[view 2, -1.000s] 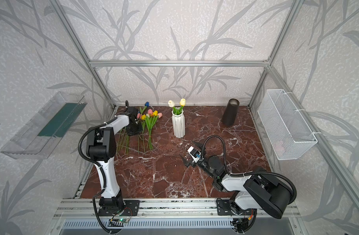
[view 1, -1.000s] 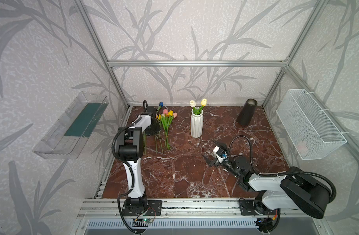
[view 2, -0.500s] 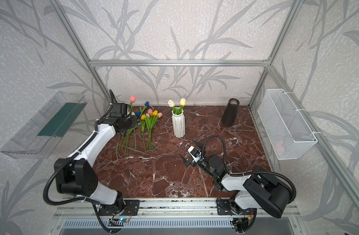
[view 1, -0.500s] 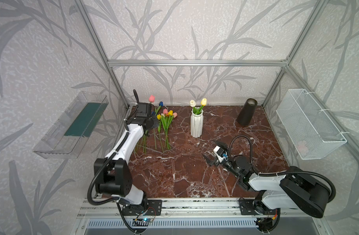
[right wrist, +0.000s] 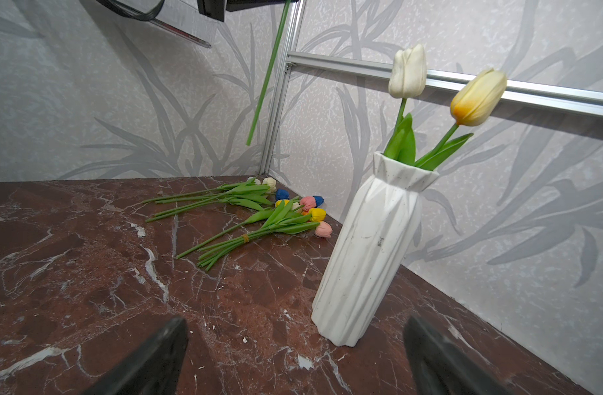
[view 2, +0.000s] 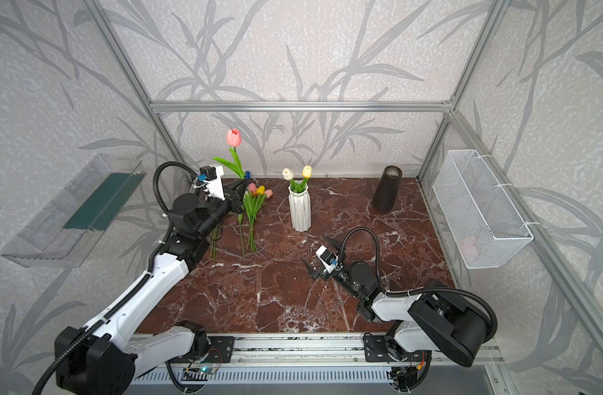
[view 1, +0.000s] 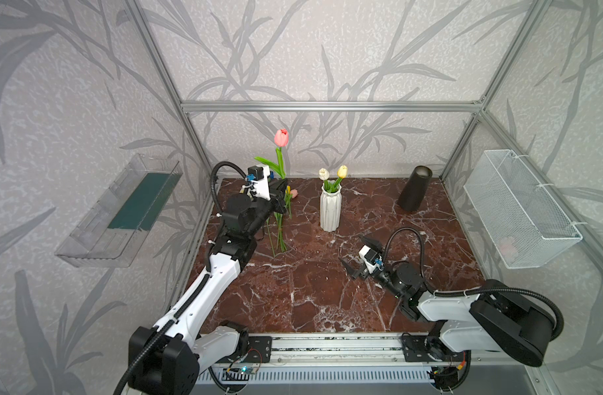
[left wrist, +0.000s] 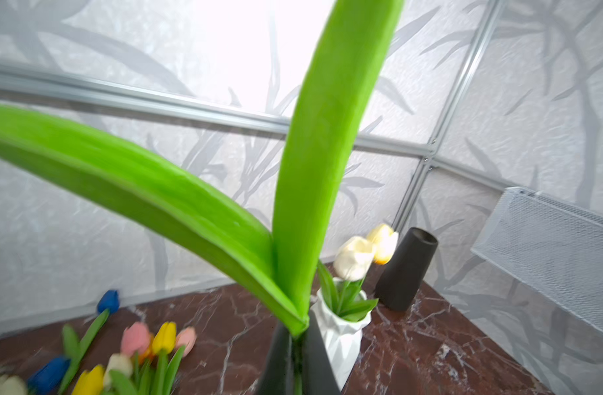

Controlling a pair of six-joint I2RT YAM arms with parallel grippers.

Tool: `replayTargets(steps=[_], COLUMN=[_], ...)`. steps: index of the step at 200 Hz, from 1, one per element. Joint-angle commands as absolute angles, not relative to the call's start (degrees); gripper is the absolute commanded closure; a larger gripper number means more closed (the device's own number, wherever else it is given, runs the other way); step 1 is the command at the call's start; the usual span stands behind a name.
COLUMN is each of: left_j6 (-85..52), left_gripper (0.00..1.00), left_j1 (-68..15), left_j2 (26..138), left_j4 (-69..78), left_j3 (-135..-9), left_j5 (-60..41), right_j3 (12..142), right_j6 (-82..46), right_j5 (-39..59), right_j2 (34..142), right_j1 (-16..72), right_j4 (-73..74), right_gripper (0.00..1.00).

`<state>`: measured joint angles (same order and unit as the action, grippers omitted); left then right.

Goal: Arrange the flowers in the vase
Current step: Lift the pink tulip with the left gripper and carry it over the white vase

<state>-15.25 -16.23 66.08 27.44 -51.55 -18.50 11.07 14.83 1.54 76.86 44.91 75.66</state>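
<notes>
The flowers (right wrist: 276, 219), artificial tulips with thin green stems and yellow, pink, white and blue heads, lie mostly in a loose heap at the rear left of the red-brown marble bench (view 1: 310, 290). Two of them, a white tulip (view 1: 324, 173) and a pale yellow tulip (view 1: 342, 171), stand in the white ribbed ceramic vase (view 1: 330, 210). A pink-headed tulip (view 2: 234, 137) is held upright, its stem end clear of the bench, by the left claw (left wrist: 299, 352), which is clenched on the stem just below the leaves. The right claw (view 1: 352, 249) sits low towards the front, released wide and empty, facing the vase.

Step in hand, as judged: carrying a third stem to the vase. The next move calls for swinging it rightward until the stem end hangs above the narrow mouth, then lowering it straight between the two heads.
</notes>
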Motion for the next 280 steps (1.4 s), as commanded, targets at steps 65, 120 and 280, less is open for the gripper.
replayTargets(steps=[65, 120, 280], left_j6=[-19.1, -20.98, -21.08], left_gripper=[1.0, 1.0, 1.0], left_j1=[-19.94, -21.07, -27.16], left_j2=[83.74, 93.92, 101.55], left_j4=[57.16, 61.34, 53.33], left_j3=[-58.77, -66.2, -76.23], left_j5=[-19.76, -18.46, -18.84], right_j3=[10.65, 10.64, 10.72], right_j6=[14.88, 15.14, 15.17], right_j5=[1.59, 1.72, 1.78], right_j2=[76.33, 75.15, 74.55], right_j1=[45.26, 45.26, 45.26], right_j4=[78.48, 77.07, 76.21], right_gripper=[0.01, 0.01, 0.01])
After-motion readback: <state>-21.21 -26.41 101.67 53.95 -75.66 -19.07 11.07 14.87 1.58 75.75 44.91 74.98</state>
